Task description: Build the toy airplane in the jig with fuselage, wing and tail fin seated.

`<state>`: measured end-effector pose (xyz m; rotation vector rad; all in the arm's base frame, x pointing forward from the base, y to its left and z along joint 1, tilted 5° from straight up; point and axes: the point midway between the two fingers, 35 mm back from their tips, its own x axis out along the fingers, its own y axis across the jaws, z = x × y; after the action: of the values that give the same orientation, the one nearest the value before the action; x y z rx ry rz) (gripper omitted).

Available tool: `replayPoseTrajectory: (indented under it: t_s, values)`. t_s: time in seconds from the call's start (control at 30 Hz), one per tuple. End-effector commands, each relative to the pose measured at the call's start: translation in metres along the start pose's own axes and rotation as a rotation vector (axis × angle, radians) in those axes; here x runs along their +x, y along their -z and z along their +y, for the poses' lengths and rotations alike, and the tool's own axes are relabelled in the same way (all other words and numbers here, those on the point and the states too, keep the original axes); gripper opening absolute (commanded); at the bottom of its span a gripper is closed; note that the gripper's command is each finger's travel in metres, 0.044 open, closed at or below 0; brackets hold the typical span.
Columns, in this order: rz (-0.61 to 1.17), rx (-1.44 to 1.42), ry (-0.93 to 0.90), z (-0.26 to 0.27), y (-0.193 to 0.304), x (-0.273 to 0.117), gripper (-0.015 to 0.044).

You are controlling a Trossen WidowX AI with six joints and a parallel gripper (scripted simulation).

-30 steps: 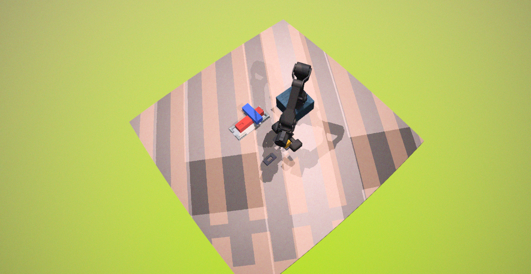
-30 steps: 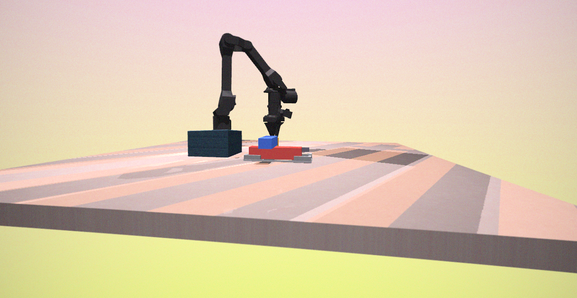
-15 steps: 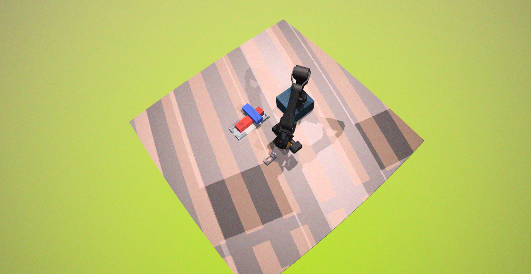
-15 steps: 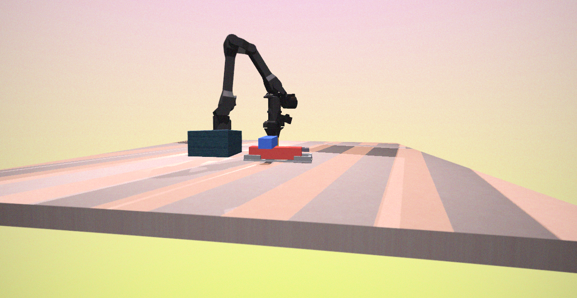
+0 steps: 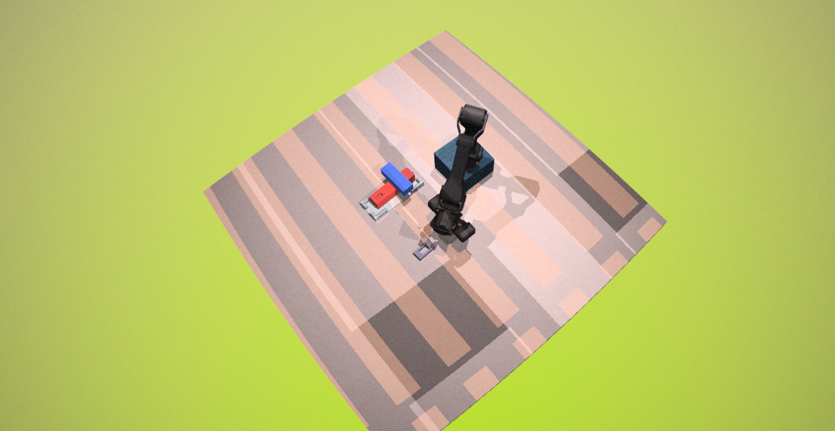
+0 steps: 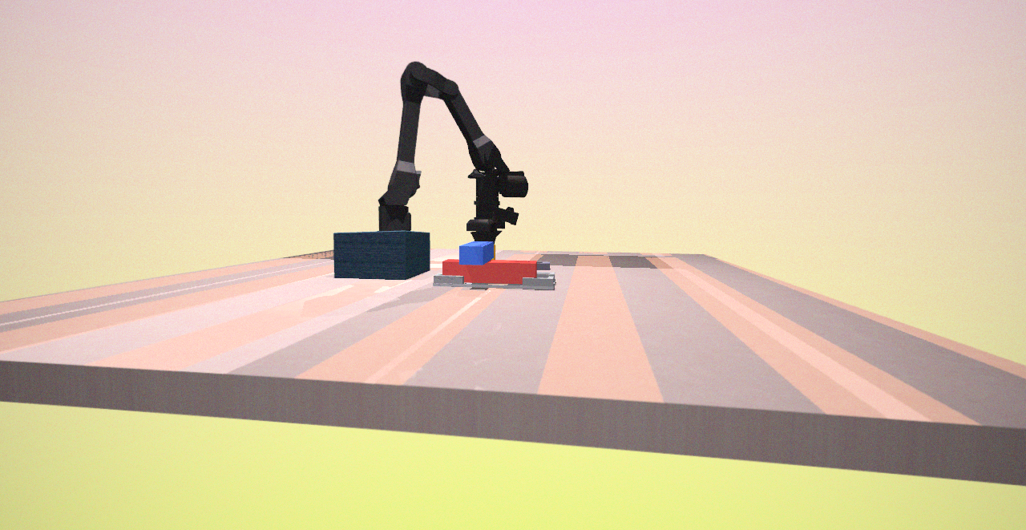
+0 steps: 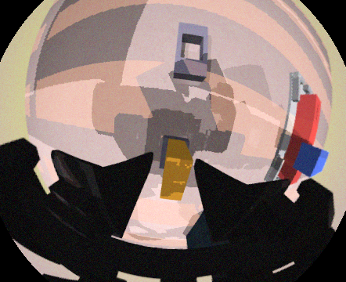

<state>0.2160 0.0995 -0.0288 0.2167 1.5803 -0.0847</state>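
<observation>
The red fuselage [image 5: 382, 196] [image 6: 506, 273] [image 7: 308, 113] lies in the grey cradle [image 5: 378, 216] [image 6: 539, 283] [image 7: 294, 87] and looks flat. The blue wing [image 5: 396, 177] [image 6: 474, 253] [image 7: 307, 160] lies across its top; the wing's tab is hidden. The small socket near the tail is empty. The yellow tail fin [image 7: 176, 168] stands upright in a small dark holder. My gripper [image 7: 174, 159] is partly open around the fin, with a gap showing on each side in the wrist view. The top view does not show the fingertips, which the arm hides.
An empty grey-blue rectangular holder [image 5: 419, 254] [image 7: 193, 29] lies beyond the fin. The dark teal base block [image 5: 448, 170] [image 6: 369, 255] [image 7: 200, 233] carries the arm. The cradle with the fuselage and wing is on the right side in the wrist view.
</observation>
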Motion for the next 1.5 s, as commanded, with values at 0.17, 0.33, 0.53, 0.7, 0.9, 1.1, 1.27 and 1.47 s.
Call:
replayPoseTrajectory:
  t_s: [0.17,0.33,0.53,0.7,0.9,1.1,1.27,1.47]
  values:
    - [0.002,0.004,-0.002,0.0,0.0,0.0,0.0059]
    - [0.002,0.004,-0.002,0.0,0.0,0.0,0.0026]
    - [0.001,0.005,0.005,0.0,0.0,-0.004,0.0]
    - [0.0,0.007,0.022,0.0,-0.002,-0.016,0.0]
    - [0.0,0.006,0.018,0.002,-0.005,-0.034,0.0]
    - [0.0,0.006,0.014,0.003,-0.007,-0.052,0.0]
    - [0.0,0.005,0.011,0.004,-0.008,-0.067,0.0]
    - [0.0,0.005,0.007,0.004,-0.008,-0.086,0.0]
